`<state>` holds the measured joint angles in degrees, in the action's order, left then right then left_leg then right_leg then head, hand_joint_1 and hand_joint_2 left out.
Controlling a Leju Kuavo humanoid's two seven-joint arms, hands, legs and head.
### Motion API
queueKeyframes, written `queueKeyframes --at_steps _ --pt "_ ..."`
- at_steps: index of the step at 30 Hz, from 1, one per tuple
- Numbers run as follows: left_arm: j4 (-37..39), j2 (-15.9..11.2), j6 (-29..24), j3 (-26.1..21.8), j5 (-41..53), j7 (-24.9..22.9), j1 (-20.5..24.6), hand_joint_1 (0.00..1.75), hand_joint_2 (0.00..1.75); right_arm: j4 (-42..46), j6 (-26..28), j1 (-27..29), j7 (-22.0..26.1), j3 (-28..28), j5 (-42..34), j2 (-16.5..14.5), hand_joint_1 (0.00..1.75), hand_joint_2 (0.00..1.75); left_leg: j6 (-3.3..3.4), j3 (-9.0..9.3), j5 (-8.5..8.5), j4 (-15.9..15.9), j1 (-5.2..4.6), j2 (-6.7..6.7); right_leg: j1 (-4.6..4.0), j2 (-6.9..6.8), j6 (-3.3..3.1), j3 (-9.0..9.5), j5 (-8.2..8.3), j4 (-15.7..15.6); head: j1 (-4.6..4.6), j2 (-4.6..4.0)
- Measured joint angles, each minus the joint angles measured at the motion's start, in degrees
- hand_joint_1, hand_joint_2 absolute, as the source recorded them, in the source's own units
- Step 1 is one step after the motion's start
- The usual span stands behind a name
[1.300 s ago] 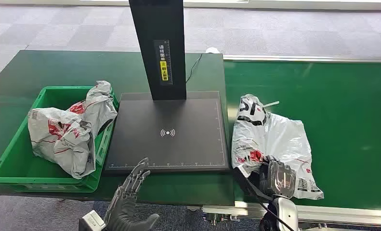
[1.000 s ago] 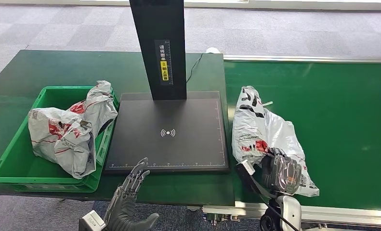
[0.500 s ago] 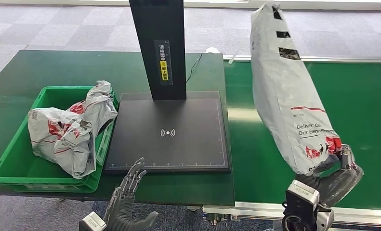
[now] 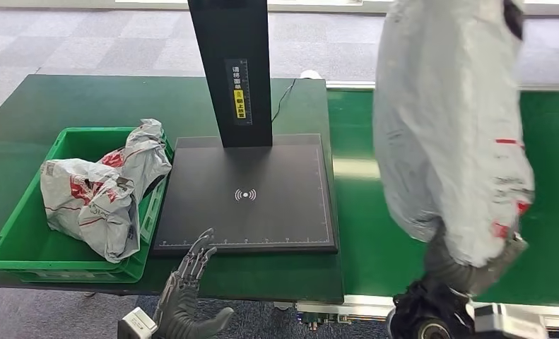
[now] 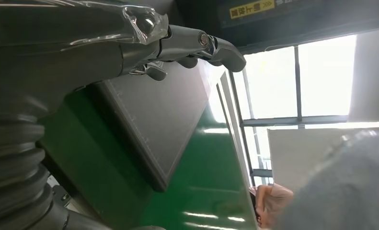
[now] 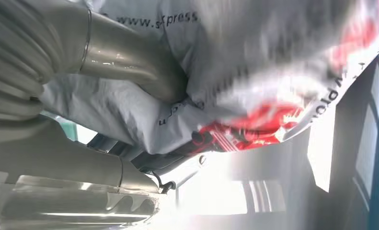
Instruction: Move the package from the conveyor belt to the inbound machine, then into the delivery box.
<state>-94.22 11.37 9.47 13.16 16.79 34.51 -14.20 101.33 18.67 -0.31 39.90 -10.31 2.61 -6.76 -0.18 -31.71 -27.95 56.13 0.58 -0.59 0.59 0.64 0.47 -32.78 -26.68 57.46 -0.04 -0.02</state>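
Note:
A grey plastic package (image 4: 453, 127) with red print stands lifted high over the green conveyor belt (image 4: 545, 155), close to the head camera and blurred. My right hand (image 4: 474, 272) grips its lower end. In the right wrist view the grey thumb (image 6: 130, 52) presses into the package (image 6: 254, 72). The black inbound machine's flat plate (image 4: 255, 191) lies at centre, its post (image 4: 230, 70) rising behind. My left hand (image 4: 188, 296) hovers at the plate's near edge, holding nothing, its fingers (image 5: 197, 43) stretched out straight. The green delivery box (image 4: 22, 240) sits at left.
Two crumpled grey packages (image 4: 103, 187) lie in the green box. A dark green table (image 4: 85, 99) carries the box and the machine. A thin cable (image 4: 285, 95) runs behind the plate. The belt's metal rail (image 4: 347, 307) runs along the near edge.
My right hand has raised the package off the belt, from lying flat to hanging upright and high, then closer to the camera. The left hand has stayed in place.

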Motion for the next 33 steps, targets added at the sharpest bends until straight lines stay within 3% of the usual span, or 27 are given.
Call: queueKeyframes --at_steps 3,4,6,15,29,33 --pt "1.4 -0.1 0.6 0.6 -0.1 0.1 1.6 0.0 1.75 -11.6 -19.0 -5.4 -0.1 -1.2 -0.7 0.1 1.75 1.75 0.01 0.1 0.06 0.0 0.01 0.02 -0.01 0.03 -0.06 0.04 0.1 0.0 0.0 0.0" --pt "2.0 -0.2 0.8 0.7 -0.1 0.3 2.1 0.0 1.75 -15.7 -23.2 -7.2 -0.1 -1.7 -0.1 0.1 1.75 1.75 0.02 0.12 0.11 0.0 0.01 -0.03 -0.01 -0.02 -0.07 0.05 0.13 0.0 0.01 0.0" --pt "3.2 -0.4 1.1 1.0 -0.4 0.8 2.7 0.0 1.75 -21.9 -26.2 -9.7 -0.1 -2.9 1.4 0.0 1.75 1.75 0.05 0.07 0.19 0.0 0.01 -0.15 -0.02 -0.15 -0.06 0.04 0.14 0.0 0.01 0.0" --pt "5.9 -1.1 1.3 1.6 -1.2 1.9 4.1 0.0 1.75 -39.5 -25.2 -17.9 -0.1 -8.9 4.3 -1.2 1.75 1.75 0.03 -0.08 0.19 0.0 0.01 -0.13 -0.01 -0.16 -0.05 -0.1 0.12 0.0 0.05 0.0" --pt "6.7 -1.3 0.8 1.6 -1.3 1.9 4.2 0.0 1.75 -45.7 -25.3 -20.5 0.0 -10.2 4.6 -1.7 1.75 1.75 0.02 -0.08 0.17 0.0 0.01 -0.12 -0.01 -0.15 -0.05 -0.11 0.12 0.0 0.05 0.0" --pt "6.3 -1.3 0.0 1.6 -1.4 1.6 3.5 0.0 1.75 -50.0 -23.0 -23.0 -0.1 -10.2 6.2 -2.0 1.75 1.75 0.02 -0.07 0.17 0.0 0.0 -0.11 -0.01 -0.14 -0.05 -0.11 0.13 0.0 0.05 0.0"
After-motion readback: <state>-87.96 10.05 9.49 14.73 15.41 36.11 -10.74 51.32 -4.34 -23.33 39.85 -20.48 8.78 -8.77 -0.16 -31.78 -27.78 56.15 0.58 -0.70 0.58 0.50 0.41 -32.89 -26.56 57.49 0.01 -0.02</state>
